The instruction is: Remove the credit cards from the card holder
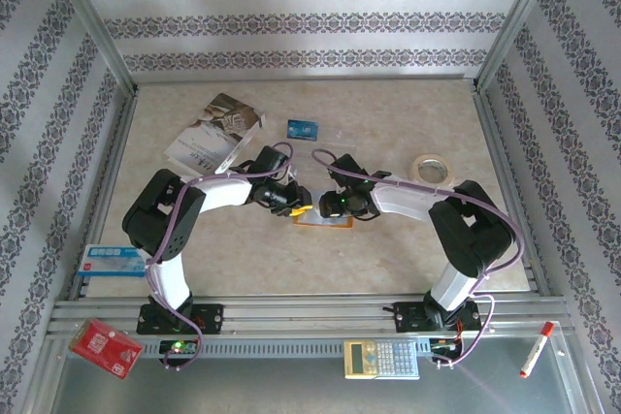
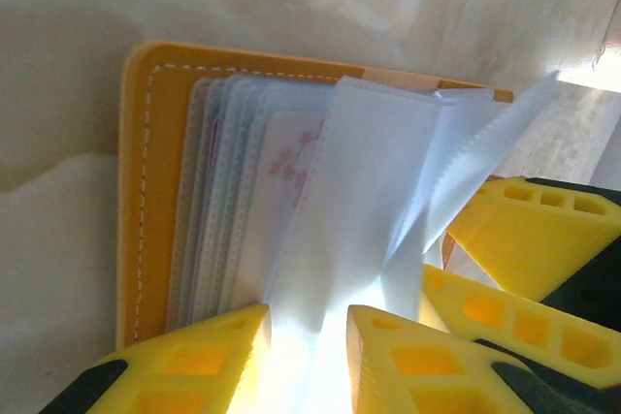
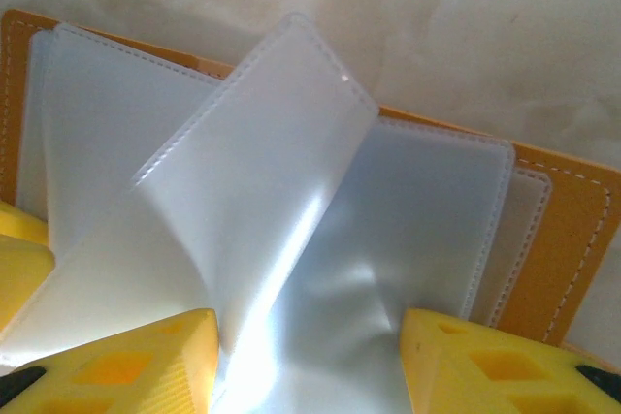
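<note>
The orange card holder point(image 1: 325, 223) lies open on the table with both grippers over it. In the left wrist view its orange cover point(image 2: 146, 191) frames a fan of clear sleeves point(image 2: 378, 172). One sleeve holds a pale card with a pink pattern point(image 2: 291, 157). My left gripper point(image 2: 306, 322) is open by a narrow gap, with a raised sleeve standing between its fingers. My right gripper point(image 3: 310, 322) is open wide, astride the sleeves point(image 3: 262, 152) above the cover point(image 3: 582, 230). A blue card point(image 1: 304, 129) lies on the table beyond the arms. The red card is hidden.
A white booklet point(image 1: 213, 138) lies at the back left and a tape roll point(image 1: 431, 168) at the right. A white-and-blue box point(image 1: 114, 259), a red packet point(image 1: 107, 346), a calculator point(image 1: 380, 359) and a marker point(image 1: 537, 349) sit along the near edge.
</note>
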Controlling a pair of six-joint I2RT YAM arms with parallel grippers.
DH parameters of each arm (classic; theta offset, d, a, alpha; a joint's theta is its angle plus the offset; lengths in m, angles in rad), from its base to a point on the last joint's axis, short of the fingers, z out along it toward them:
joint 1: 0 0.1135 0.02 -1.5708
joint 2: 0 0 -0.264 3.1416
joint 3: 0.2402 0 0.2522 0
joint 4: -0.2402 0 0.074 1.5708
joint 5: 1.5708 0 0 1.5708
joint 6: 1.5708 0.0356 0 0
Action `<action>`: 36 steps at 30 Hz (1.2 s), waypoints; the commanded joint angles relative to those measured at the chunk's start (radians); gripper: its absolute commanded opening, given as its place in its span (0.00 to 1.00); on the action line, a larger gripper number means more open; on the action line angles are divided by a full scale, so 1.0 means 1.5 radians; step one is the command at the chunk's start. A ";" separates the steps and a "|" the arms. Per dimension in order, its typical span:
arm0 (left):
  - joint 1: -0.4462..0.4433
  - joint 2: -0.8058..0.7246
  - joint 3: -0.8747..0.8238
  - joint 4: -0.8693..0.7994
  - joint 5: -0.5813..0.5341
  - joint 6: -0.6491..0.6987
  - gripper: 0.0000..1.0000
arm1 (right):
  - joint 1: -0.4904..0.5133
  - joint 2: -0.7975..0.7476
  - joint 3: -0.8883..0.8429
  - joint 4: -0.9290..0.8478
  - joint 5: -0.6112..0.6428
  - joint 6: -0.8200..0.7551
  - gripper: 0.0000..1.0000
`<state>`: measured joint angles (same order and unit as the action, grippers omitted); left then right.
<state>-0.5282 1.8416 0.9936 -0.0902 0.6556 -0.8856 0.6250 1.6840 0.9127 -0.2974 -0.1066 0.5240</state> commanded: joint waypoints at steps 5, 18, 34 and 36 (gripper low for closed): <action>-0.010 0.012 0.017 -0.029 -0.001 0.017 0.29 | -0.029 -0.055 -0.057 0.059 -0.064 0.032 0.55; -0.023 0.035 0.033 -0.025 0.002 0.018 0.27 | -0.109 -0.148 -0.136 0.215 -0.184 0.121 0.50; -0.061 0.046 0.094 -0.124 -0.070 0.052 0.28 | -0.142 -0.124 -0.162 0.140 -0.105 0.172 0.45; -0.064 0.051 0.101 -0.136 -0.080 0.056 0.28 | -0.144 -0.113 -0.163 0.140 -0.111 0.174 0.45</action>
<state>-0.6060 1.8919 1.1213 -0.2256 0.5716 -0.8310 0.4202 1.4887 0.6853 -0.0559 -0.2981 0.7616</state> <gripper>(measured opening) 0.285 0.445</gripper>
